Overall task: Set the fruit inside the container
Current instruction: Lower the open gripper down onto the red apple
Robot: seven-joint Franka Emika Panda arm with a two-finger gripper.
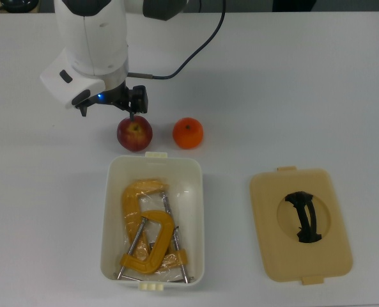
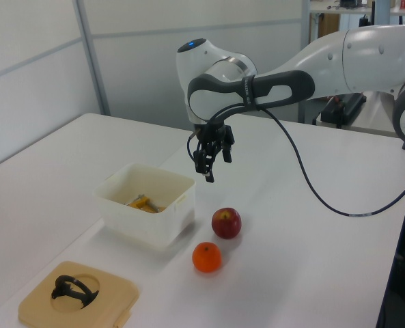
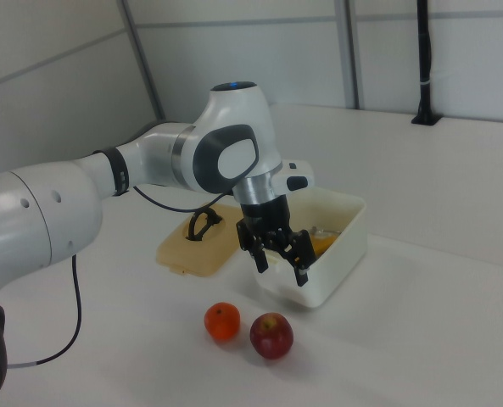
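Overhead, the gripper hangs spread and empty above the apple.

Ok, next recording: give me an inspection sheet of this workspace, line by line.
Surface: white table, bare around the items.
Job's things: apple and orange side by side on the table, outside the tub.
Clutter: yellow C-clamps inside the tub; beige lid, black handle up, to the top view's right of it.
Gripper: gripper open, empty, above the apple.
Cables: black cable running from the arm across the table.
Surroundings: pale wall panels; no person seen.
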